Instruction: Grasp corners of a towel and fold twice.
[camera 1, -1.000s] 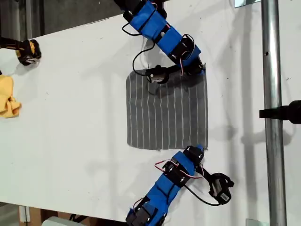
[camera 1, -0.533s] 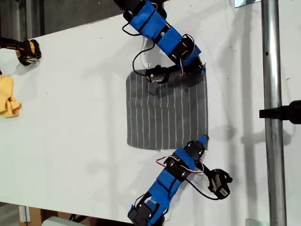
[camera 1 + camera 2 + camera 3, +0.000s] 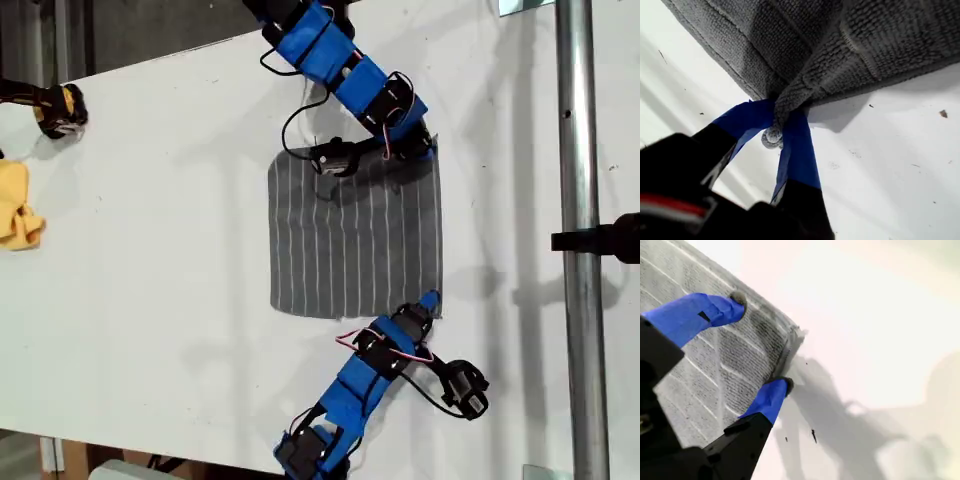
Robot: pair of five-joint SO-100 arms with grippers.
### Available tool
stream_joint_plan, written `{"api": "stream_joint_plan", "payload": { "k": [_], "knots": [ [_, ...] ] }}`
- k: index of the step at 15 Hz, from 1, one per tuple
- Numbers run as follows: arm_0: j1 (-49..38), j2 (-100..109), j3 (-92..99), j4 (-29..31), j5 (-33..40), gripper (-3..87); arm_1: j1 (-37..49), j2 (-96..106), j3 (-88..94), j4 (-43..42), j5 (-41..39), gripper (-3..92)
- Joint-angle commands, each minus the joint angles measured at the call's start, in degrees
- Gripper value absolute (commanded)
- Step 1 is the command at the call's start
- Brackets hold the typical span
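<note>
Exterior view: the towel lies flat near the middle of the white worktop, stripes running between the 2 arms. A small yellow cloth sits well apart, at the worktop's edge on the exterior view's left. My first end effector, reaching in from the worktop's far edge, is clenched on 1 bunched towel corner. My second end effector, angled in from the near edge, stands spread, 1 fingertip on the cloth and 1 at its hem, astride another corner.
</note>
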Motion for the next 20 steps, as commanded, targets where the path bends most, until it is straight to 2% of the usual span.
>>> {"api": "stream_joint_plan", "payload": {
  "k": [1, 6, 8, 11, 12, 18, 20],
  "knots": [
    [-1.23, -1.93, -2.72, 0.09, -0.44, 26.8, -0.79, 0.53, -0.18, 0.7, 0.97, -0.1],
    [-2.46, -6.77, -7.38, -5.71, 0.7, 24.7, -1.41, 0.53, 0.0, 0.62, 1.85, -0.1],
    [-2.72, -8.35, -8.53, -6.5, -1.05, 21.4, -1.14, 0.62, -0.09, 0.62, 1.58, -0.1],
    [-3.78, -8.17, -8.35, -3.08, -5.1, 2.2, -1.05, 0.79, -0.18, 0.53, 1.41, -0.1],
    [-4.04, -7.82, -8.35, -0.53, -7.12, -1.5, -1.14, 0.97, -0.18, 0.53, 1.41, -0.1],
    [-3.08, -3.25, -9.49, 5.8, -8.44, -1.4, -1.05, 1.14, -0.79, 0.44, 1.32, -0.1],
    [-1.58, 3.52, -9.32, 5.27, -5.45, -1.4, -1.67, 4.39, -4.66, 6.06, 1.32, -0.1]
  ]
}}
